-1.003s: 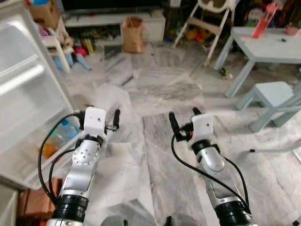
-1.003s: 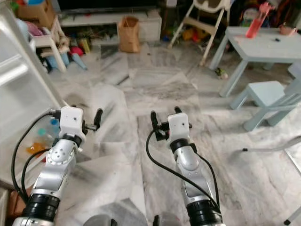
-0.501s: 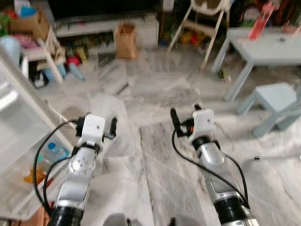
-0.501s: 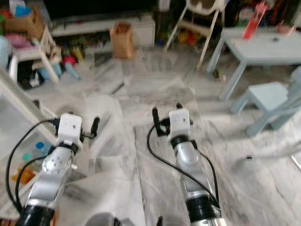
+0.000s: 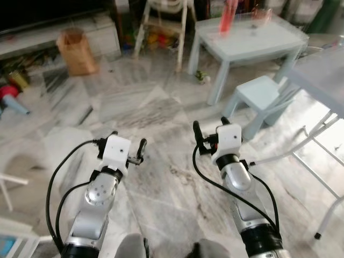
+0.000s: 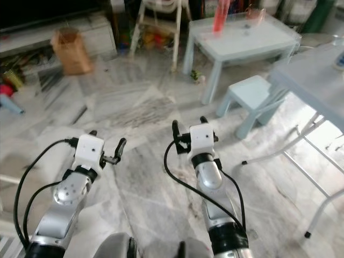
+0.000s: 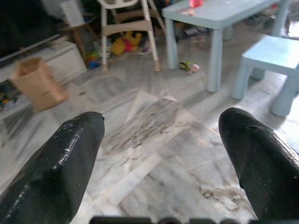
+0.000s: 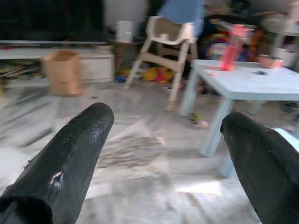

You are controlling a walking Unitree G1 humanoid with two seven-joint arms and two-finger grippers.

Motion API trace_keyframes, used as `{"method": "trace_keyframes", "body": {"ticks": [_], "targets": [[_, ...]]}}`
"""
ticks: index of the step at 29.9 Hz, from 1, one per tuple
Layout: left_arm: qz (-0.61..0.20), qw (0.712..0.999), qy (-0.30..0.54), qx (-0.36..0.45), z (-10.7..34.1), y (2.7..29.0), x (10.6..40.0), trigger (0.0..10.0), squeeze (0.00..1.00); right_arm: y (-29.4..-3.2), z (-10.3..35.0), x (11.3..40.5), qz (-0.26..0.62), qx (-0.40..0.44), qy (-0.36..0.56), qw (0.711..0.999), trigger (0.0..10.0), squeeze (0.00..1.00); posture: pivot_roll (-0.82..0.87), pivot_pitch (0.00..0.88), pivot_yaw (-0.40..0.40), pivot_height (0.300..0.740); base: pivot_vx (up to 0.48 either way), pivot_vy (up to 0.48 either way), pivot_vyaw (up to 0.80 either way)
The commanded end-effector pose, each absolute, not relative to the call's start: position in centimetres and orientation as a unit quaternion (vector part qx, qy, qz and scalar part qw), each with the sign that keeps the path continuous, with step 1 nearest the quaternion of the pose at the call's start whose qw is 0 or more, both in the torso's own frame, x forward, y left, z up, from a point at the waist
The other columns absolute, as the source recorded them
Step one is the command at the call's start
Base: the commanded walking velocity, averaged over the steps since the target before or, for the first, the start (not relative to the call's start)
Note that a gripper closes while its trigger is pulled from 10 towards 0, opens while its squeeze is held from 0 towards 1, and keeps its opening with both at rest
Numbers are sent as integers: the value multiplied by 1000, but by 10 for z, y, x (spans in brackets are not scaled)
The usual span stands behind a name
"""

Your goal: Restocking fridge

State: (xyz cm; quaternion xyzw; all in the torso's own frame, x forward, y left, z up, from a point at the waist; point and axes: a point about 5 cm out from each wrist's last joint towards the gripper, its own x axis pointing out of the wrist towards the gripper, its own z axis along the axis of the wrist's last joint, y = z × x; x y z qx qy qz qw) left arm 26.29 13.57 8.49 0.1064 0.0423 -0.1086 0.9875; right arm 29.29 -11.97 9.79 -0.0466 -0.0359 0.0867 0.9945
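Observation:
Both arms are held out in front of me over the marble floor. My left gripper is open with nothing between its fingers, and the left wrist view looks past its black fingertips at bare floor. My right gripper is also open and empty, level with the left one. A red bottle stands on a low light blue table a little right of centre, and the same red bottle appears ahead of the right gripper.
A light blue stool stands just right of the right arm, beside a grey table with thin metal legs. A white high chair, a brown paper bag and a low white bench line the far side.
The whole view has swung to the right, so the open fridge door has left the picture and the blue table and stool are nearer the centre. Both arms keep the same pose.

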Motion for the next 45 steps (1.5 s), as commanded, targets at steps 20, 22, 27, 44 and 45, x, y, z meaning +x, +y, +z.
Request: {"method": "trace_keyframes", "body": {"ticks": [20, 22, 27, 44, 45], "targets": [[-103, 991, 17, 88, 92, 131, 270, 10000, 0, -129, 99, 293, 69, -49, -45, 995, 10000, 0, 89, 72, 19, 740, 403, -185, -788], [-94, 992, 10, 79, 94, 133, 271, 10000, 0, -130, 100, 292, 65, -50, -50, 995, 10000, 0, 89, 70, 19, 740, 480, 0, -800], [-41, 998, -13, 51, 97, 151, 266, 10000, 0, -141, 113, 292, 48, -48, -72, 995, 10000, 0, 68, 57, 29, 740, 480, 0, -320], [-9, 997, -72, 9, 120, 163, 269, 10000, 0, -144, 128, 288, 50, -73, -89, 992, 10000, 0, 57, 29, 15, 740, 334, 0, 0], [-9, 997, -73, 10, 121, 163, 269, 10000, 0, -145, 128, 287, 50, -73, -89, 992, 10000, 0, 57, 30, 16, 740, 0, 0, 0]]}}
